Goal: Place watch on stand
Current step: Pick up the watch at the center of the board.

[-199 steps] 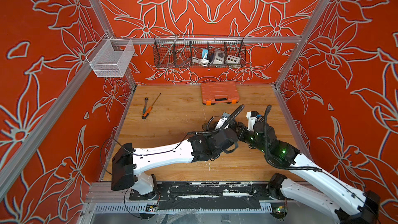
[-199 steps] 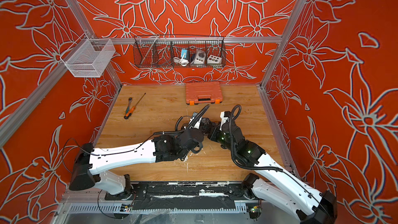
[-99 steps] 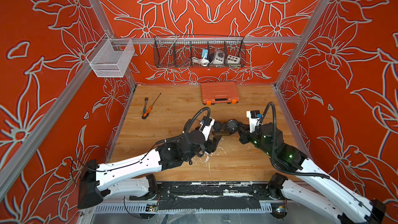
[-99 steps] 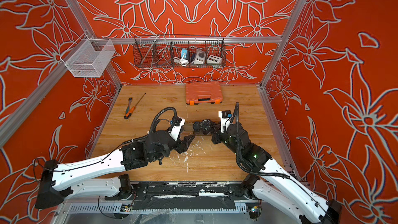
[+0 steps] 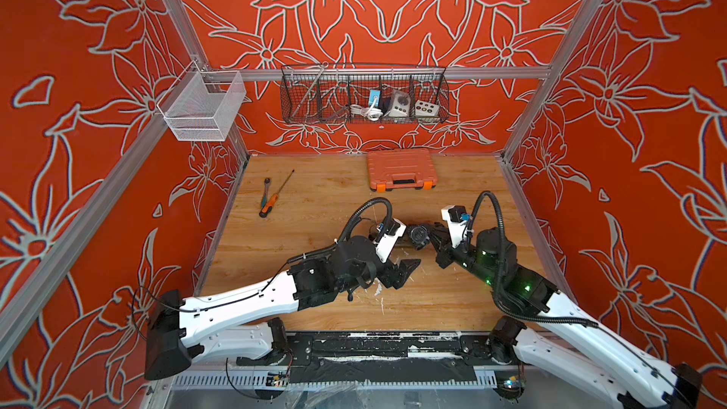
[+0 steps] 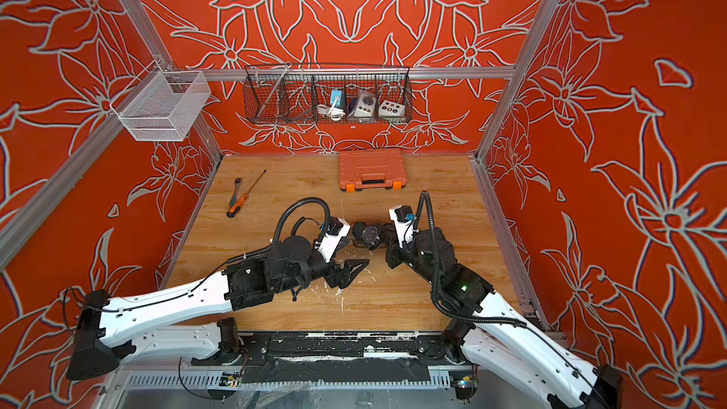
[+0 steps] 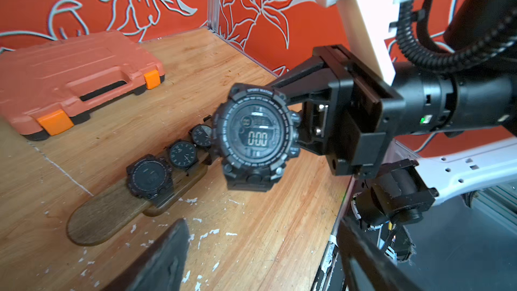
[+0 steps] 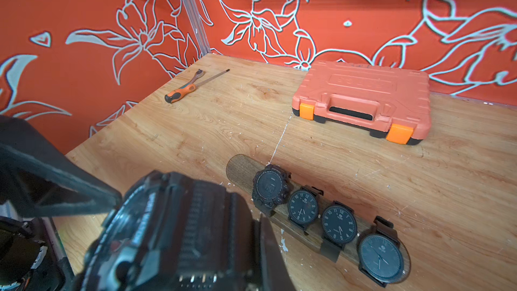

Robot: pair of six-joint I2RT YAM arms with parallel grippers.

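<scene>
A chunky black digital watch [image 7: 256,135] hangs above the table with my right gripper [image 8: 179,219] shut on its strap. Both top views show this watch [image 5: 417,234] [image 6: 368,234] mid-table, at the right gripper's [image 5: 430,236] tip. The stand [image 8: 240,166] is a dark wooden bar lying just beyond it, carrying several black watches. Its bare end [image 7: 103,216] shows in the left wrist view. My left gripper [image 5: 405,269] [image 7: 263,258] is open and holds nothing, a little nearer the front edge than the watch.
An orange tool case [image 5: 401,169] lies at the back of the table. A screwdriver [image 5: 271,204] and a small ratchet [image 5: 265,190] lie at the back left. A black wire basket [image 5: 364,94] and a white mesh basket [image 5: 202,106] hang on the walls.
My left gripper has opened, come off the watch and drawn back toward the front. The right gripper still holds the watch in about the same place.
</scene>
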